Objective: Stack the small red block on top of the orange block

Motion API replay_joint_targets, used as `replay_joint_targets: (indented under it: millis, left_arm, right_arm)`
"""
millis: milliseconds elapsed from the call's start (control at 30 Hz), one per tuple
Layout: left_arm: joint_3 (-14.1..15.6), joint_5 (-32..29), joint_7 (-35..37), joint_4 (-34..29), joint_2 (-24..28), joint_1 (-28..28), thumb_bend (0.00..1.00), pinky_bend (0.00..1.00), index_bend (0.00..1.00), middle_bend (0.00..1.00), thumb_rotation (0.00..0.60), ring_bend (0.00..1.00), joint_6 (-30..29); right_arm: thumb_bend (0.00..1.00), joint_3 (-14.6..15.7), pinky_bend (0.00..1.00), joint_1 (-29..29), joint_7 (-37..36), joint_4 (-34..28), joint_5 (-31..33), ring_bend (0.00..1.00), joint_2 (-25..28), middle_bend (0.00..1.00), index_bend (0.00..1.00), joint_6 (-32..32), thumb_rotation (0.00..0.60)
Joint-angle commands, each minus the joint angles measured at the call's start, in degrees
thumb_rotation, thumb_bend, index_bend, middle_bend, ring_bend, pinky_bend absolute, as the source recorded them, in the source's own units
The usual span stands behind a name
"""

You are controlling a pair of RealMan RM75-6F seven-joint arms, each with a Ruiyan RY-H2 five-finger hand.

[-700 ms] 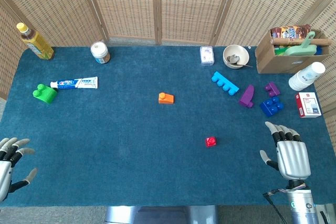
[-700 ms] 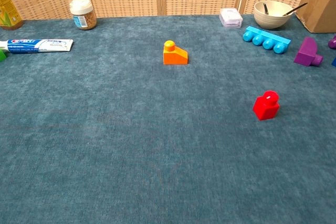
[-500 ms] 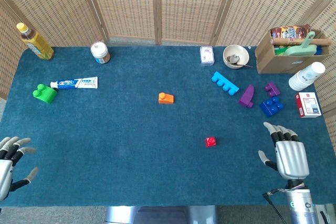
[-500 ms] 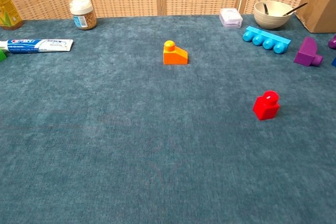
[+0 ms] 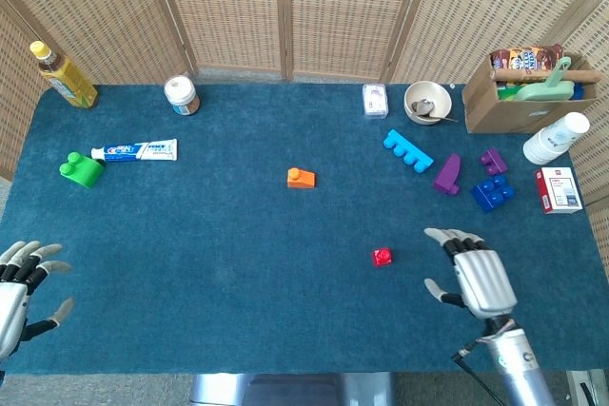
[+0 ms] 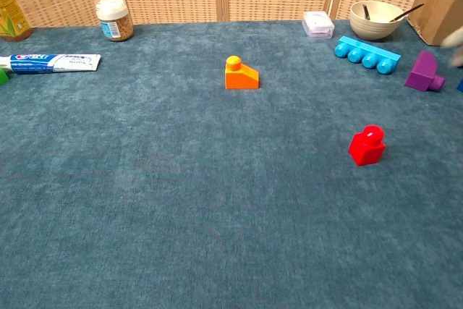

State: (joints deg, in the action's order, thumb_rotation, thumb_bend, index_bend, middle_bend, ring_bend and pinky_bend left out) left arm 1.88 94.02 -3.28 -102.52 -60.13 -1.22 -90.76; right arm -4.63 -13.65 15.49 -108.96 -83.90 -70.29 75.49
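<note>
Small red block (image 5: 382, 257): alone on cloth, apart from orange block (image 5: 301, 178).
Right hand (image 5: 475, 276): fingers spread, empty, beside red block.
Left hand (image 5: 17, 292): spread, empty.

- Table (image 5: 238, 263) — covered in dark teal cloth.
- Small red block (image 5: 382, 257) near the front right; orange block (image 5: 301, 178) near the middle, well apart.
- Left: green block (image 5: 81, 169), toothpaste tube (image 5: 134, 150), jar (image 5: 181, 95), bottle (image 5: 62, 74).
- Right: light blue block (image 5: 407, 151), purple blocks (image 5: 447, 175), dark blue block (image 5: 492, 193), bowl (image 5: 425, 102), cardboard box (image 5: 519, 102), stack of cups (image 5: 556, 138), small red-and-white box (image 5: 559, 189).
</note>
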Motion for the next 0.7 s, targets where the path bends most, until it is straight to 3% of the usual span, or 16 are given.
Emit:
replay_joint_targets:
  millis: [33,333,533,700]
  left_arm:
    - [-0.06,0.26,-0.24,-0.24,0.2,0.18,0.32,0.11,0.36,0.24,0.6,0.16,0.06]
    - [-0.33,-0.61,-0.31,0.06,0.17,1.03,0.32,0.11,0.36,0.24,0.6,0.16,1.54]
    - [-0.54,-1.25,-0.11,0.54,-0.07,1.45,0.33,0.11,0.36,0.24,0.6,0.16,2.23]
    - [-0.7,-0.96,0.06,0.53,0.01,1.79,0.32,0.11,0.36,0.24,0.6,0.16,2.23]
  right_arm:
    - [0.24,-1.38,0.29,-2.85,0.53,-0.04,2.05,0.22,-1.47,0.28,0.23,-3.59,0.514]
    - [0.25,-3.68,0.28,-8.04,6.4,2.54,8.29,0.13,-4.9,0.21,0.24,-9.54,0.514]
    - [0.25,-3.93,0.28,-10.12,11.98,3.61,12.34,0.1,-7.09,0.18,0.26,-10.8,0.513]
    - [0.25,-3.64,0.28,-11.14,15.82,3.87,15.51,0.1,-8.43,0.18,0.23,-10.74,0.509]
